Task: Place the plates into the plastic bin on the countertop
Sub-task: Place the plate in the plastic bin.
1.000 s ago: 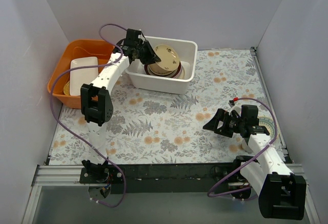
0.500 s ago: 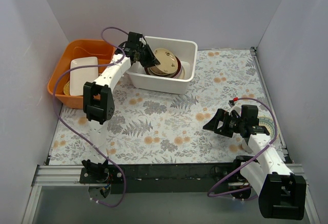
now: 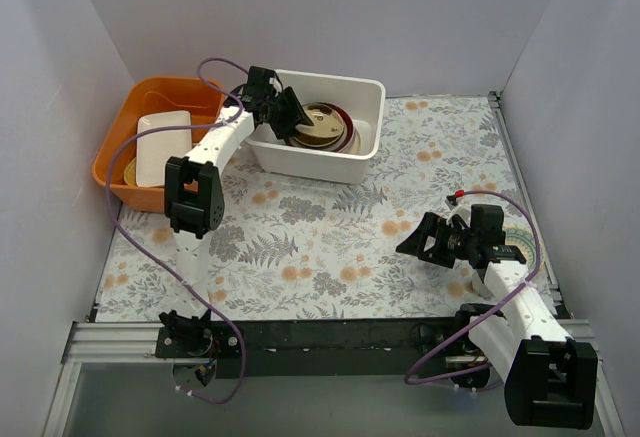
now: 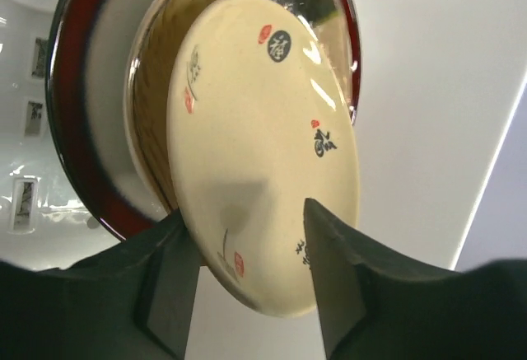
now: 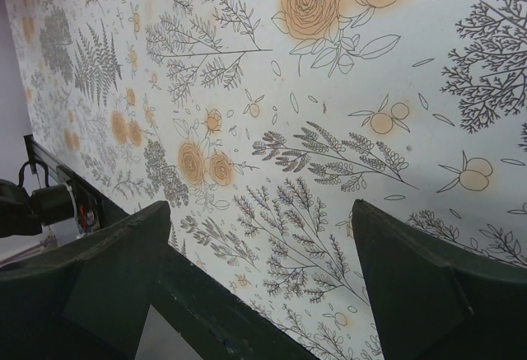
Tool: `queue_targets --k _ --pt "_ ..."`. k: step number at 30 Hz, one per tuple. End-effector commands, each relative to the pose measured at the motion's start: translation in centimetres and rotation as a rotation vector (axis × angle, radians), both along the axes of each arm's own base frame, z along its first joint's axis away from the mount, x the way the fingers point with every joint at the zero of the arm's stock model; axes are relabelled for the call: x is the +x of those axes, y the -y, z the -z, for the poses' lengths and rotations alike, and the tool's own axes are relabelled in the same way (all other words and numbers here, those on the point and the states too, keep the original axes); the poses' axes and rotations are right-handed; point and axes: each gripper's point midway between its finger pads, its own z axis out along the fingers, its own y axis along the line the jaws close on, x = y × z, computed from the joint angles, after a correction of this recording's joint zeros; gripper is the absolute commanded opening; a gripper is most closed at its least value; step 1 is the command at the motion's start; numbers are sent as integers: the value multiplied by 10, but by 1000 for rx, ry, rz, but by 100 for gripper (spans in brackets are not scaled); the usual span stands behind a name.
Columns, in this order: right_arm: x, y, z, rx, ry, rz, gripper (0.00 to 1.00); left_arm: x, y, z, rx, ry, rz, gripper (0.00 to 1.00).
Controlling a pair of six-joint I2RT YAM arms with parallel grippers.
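Left wrist view: left hand (image 4: 243, 212), clamped on cream plate (image 4: 263, 129) a second ago, now parted; plate released onto stack (image 4: 70, 129) in bin (image 3: 310, 162), delivery judged done. Right hand (image 5: 262, 208) spread, empty.

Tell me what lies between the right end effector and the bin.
Nothing but bare countertop. In the top view, the stretch from the right end effector to the bin holds no objects, only the fern-and-flower print.
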Motion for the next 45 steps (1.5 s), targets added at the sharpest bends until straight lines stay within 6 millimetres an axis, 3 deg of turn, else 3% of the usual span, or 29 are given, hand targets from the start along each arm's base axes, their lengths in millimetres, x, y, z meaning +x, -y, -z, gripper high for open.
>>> queue_targets --k 1,6,12,21,25,31,38,45 --pt "4 0 -5 -6 28 -12 98 4 -3 -6 -5 10 5 54" --pt "3 -1 -5 -2 23 -15 98 3 -4 -17 -3 29 16 72" --pt "2 0 -5 -12 21 -25 98 3 -7 -68 -15 135 12 94" --pt "3 0 -8 -9 26 -16 98 -12 -7 -138 -55 269 49 98" --pt "4 0 -9 -11 29 -8 98 -24 -7 -155 -65 302 81 98" --pt "8 3 -20 -26 54 6 98 -42 -16 -166 -28 326 94 98" --pt "8 3 -23 -28 58 11 98 -49 -20 -154 -1 295 99 98" --pt "10 6 -31 -45 74 19 98 -55 -27 -163 30 327 97 98"
